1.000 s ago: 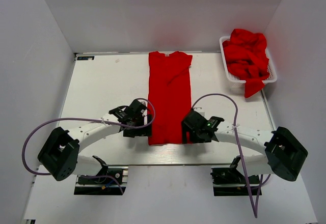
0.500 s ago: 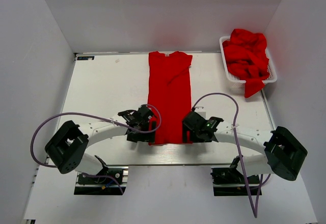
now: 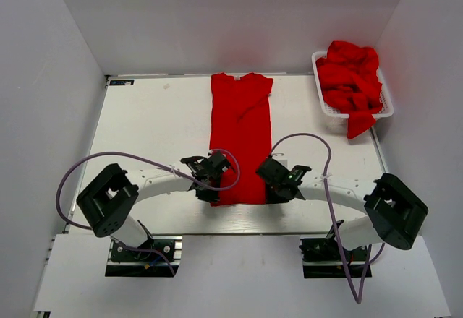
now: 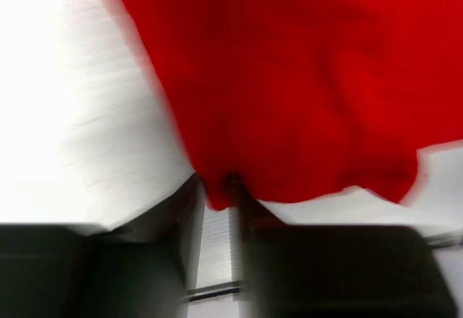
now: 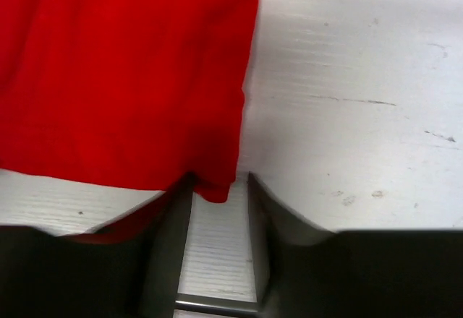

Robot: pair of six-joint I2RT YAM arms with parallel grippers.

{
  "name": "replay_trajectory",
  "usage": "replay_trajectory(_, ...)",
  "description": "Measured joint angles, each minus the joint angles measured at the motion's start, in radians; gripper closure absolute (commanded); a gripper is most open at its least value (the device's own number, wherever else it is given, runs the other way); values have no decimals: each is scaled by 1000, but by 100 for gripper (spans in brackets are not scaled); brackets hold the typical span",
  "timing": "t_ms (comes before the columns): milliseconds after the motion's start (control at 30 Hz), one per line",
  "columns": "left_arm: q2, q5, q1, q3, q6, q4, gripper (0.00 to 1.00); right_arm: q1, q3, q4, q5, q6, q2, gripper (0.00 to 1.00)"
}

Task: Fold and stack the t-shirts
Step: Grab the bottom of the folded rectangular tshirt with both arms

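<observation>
**Left to right.** My left gripper (image 4: 215,191) sits at the near-left corner of the t-shirt (image 3: 241,130). The shirt lies flat on the table (image 3: 152,123) as a long strip, collar at the far end and hem towards the arm bases. The corner's tip fills the narrow gap between the jaws. This wrist view is blurred, so I cannot tell whether the cloth is actually pinched.

I judge the fabric light, limp and not fragile. It will drape and drag, so the two hem corners are the sensible holds, lifted together.

My right gripper (image 5: 221,182) straddles the near-right corner with its jaws about a quarter apart. A sliver of table shows beside the cloth, so nothing is clamped there.

Far right, crumpled t-shirts (image 3: 352,72) are heaped in the basket (image 3: 325,105), with one hanging over its near rim.
</observation>
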Motion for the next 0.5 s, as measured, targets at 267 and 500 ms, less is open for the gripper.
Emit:
replay_trajectory(267,2,11,-29,8,8,16,100,-1,5,22,-41,-3,9,100)
replay_trajectory(500,-83,26,-45,2,7,13,100,0,-11,23,-90,3,-79,100)
